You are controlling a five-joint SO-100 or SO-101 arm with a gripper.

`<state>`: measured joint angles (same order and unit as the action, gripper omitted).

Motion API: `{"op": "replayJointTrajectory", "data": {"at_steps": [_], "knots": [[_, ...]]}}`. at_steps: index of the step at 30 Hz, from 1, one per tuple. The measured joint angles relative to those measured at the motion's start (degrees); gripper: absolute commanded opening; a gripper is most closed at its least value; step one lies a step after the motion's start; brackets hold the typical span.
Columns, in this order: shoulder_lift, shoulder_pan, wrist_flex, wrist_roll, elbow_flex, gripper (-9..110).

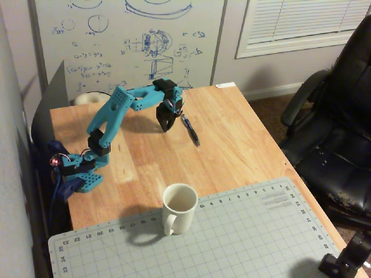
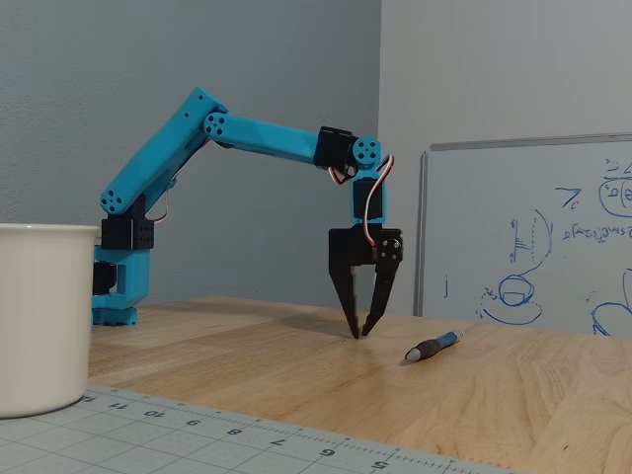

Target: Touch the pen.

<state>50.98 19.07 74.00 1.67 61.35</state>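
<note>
The pen point(image 1: 191, 131) is slim and dark, and lies on the wooden table point(image 1: 243, 150), running from upper left to lower right in the high fixed view. The low fixed view shows the pen point(image 2: 434, 345) flat on the wood. My gripper point(image 1: 165, 128) points straight down just left of the pen's upper half, with a small gap between them. In the low view the gripper point(image 2: 360, 334) has its black tips at or barely above the table surface, left of the pen. Its jaws stand slightly open in a narrow V with nothing between them.
A white mug point(image 1: 179, 207) stands on the edge of a grey cutting mat point(image 1: 243, 237) at the table's front. The arm's blue base point(image 1: 81, 174) is at the left edge. A whiteboard point(image 1: 122, 40) stands behind the table and a black office chair point(image 1: 336, 133) to the right.
</note>
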Motion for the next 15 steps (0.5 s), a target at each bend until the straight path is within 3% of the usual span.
{"op": "replayJointTrajectory", "data": {"at_steps": [15], "knots": [[7.38, 4.04, 1.58, 0.0, -6.24, 1]]}}
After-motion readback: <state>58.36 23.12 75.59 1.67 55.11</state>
